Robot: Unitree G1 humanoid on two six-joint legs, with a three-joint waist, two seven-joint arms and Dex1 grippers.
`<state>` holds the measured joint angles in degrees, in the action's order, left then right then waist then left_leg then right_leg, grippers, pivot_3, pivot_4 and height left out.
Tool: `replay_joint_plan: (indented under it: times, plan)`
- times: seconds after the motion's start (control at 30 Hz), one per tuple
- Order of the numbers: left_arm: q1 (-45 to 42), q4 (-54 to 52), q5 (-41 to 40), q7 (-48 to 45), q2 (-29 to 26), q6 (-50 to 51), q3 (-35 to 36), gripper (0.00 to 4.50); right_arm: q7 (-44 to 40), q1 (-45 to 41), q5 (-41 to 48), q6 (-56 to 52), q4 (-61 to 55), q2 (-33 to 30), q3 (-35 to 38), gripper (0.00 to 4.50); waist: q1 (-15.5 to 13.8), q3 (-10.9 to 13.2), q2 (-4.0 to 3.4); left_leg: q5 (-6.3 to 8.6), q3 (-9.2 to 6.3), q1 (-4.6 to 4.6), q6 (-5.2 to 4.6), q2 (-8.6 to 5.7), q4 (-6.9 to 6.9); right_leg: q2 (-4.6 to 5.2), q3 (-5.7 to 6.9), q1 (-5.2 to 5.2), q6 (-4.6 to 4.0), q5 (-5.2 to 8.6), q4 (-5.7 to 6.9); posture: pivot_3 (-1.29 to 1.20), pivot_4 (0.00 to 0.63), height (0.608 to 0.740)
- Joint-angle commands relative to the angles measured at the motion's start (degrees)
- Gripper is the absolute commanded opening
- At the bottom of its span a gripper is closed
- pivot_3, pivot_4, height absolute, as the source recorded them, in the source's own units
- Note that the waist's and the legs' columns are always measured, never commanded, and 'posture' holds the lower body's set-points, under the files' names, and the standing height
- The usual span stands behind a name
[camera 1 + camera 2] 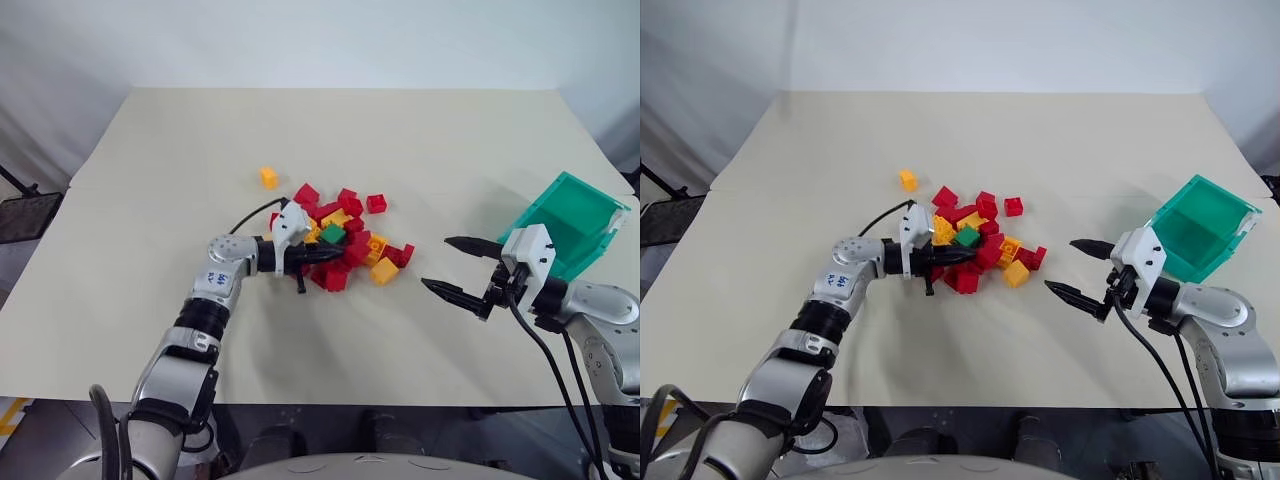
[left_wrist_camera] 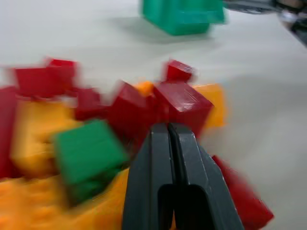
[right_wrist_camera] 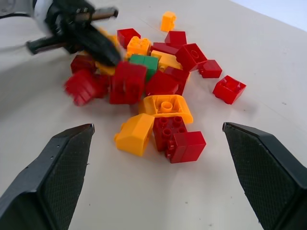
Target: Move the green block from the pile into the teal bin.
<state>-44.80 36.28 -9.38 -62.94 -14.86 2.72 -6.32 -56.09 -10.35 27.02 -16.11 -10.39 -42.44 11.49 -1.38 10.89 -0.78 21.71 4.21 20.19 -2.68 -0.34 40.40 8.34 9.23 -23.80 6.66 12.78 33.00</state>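
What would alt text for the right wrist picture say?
A pile of red and yellow toy bricks lies on a pale table, with one green block on it. The left hand, shut, pokes into the pile beside that block; the right hand's open fingers frame the view.

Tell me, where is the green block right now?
The green block sits in the pile mid-table, among red and yellow bricks, just beyond the shut left gripper.

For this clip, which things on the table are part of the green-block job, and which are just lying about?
Part of the job:
- green block, in the pile
- pile of red and yellow bricks
- teal bin, at the table's right edge
- left gripper, shut, tips in the pile
- right gripper, open, beside the bin

Lying about:
- lone yellow brick, apart from the pile
- table
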Motion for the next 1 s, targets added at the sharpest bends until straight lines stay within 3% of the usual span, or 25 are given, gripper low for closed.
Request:
replay_joint_plan:
  times: [0.03,0.23,0.53,0.6,0.67,1.0]
  plan:
    - [1.4,-5.79,-1.09,-0.65,-0.78,3.05,-0.4,0.04,-0.43,-0.3,0.31,1.12,-0.32,-0.43,1.0,4.5,-0.01,0.0,0.0,0.0,0.0,0.01,0.0,0.0,0.0,0.0,0.0,0.0,0.0,0.0,0.0,0.0,0.15,0.74]
    - [0.84,-9.32,-3.65,2.96,-2.28,6.15,3.85,0.04,-0.67,0.17,0.76,0.88,-0.68,-0.71,1.59,4.5,-0.12,0.0,0.0,0.0,-0.05,0.03,0.0,-0.01,0.11,0.03,0.0,0.01,0.0,-0.02,0.0,0.0,0.15,0.74]
    - [6.3,-22.27,-10.47,3.62,-12.23,20.51,10.17,0.04,-2.47,1.0,1.12,1.04,0.37,-1.93,2.93,4.5,0.03,0.0,0.0,0.0,-0.07,0.02,0.0,0.0,0.11,0.03,-0.01,0.02,0.0,-0.03,0.02,0.0,0.15,0.74]
    - [8.72,-26.19,-11.86,0.79,-18.64,29.09,9.88,0.44,-3.08,0.62,1.1,0.99,1.2,-2.1,2.76,4.5,0.06,0.0,0.0,0.0,-0.07,0.01,0.0,0.0,0.12,0.03,-0.01,0.02,0.0,-0.02,0.04,0.0,0.15,0.74]
    - [11.21,-29.79,-13.11,-0.87,-24.01,31.43,11.83,0.96,-4.01,-0.29,1.1,0.96,2.29,-2.51,2.53,4.5,0.23,0.01,-0.01,0.01,-0.07,0.01,0.02,0.02,0.11,0.0,0.0,0.0,-0.01,-0.02,0.04,0.0,0.15,0.74]
    - [24.54,-36.95,-19.07,-3.57,-36.49,29.72,26.31,4.0,-6.52,-4.37,0.59,1.01,6.49,-3.1,1.41,4.5,0.11,0.03,-0.05,0.06,-0.2,0.02,0.1,0.02,0.11,0.06,-0.03,0.02,-0.05,0.0,0.02,0.0,0.15,0.74]
